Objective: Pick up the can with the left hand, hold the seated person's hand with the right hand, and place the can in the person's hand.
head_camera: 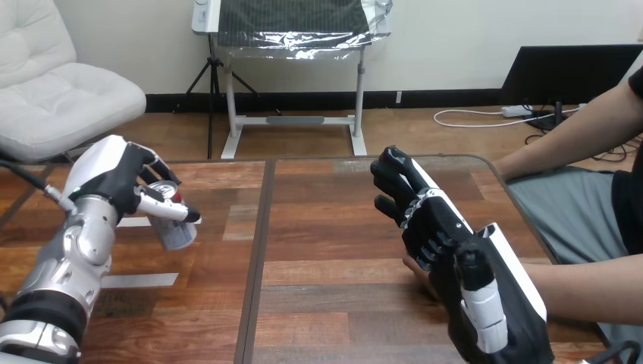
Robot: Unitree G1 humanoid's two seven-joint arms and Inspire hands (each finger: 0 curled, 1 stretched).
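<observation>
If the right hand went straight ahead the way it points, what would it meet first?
Nothing, as far as I can see: the right hand points away and slightly left, over the table toward its far edge. The can sits well off that line, in the left hand. Depth is unclear.

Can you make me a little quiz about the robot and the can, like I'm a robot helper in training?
1. True or false: the can is already in the person's hand.
2. Which hand has its fingers curled round the can? A) the robot's left hand B) the robot's right hand C) the person's hand
3. Fill in: the person's hand is close beside the robot's ____ hand, at the view's right.

Key: 1 false, the can is far off at the view's left. 2 A. 3 right hand.
</observation>
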